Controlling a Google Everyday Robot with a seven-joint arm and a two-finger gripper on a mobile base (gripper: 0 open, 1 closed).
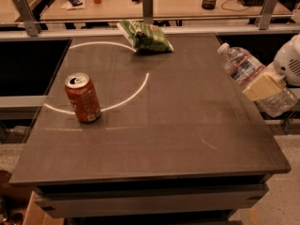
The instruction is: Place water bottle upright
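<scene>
Worktop (168, 130): dark grey, rectangular, marked with a thin white arc (136, 87) across its far-left half

Water bottle (238, 65): clear ribbed plastic, white cap, label band in white, blue and red. Located at the right edge of the worktop, toward the far-right corner. It is tilted steeply, with the cap pointing up and toward the far-left and the base hanging lower, out past the right edge. Whether the base touches anything cannot be told

Gripper (263, 85): at the right edge, clamped across the lower middle of the water bottle. One tan finger (258, 87) lies flat over the near side of the bottle and the other is hidden behind it, so the pair pinches the bottle's body

Arm (289, 63): white rounded housing, entering from beyond the right edge, wrist turned so the fingers reach in toward the worktop

Soda can (83, 98): orange, upright, near the left edge, on the near part of the arc

Snack bag (146, 35): green, lying at the middle of the far edge
</scene>
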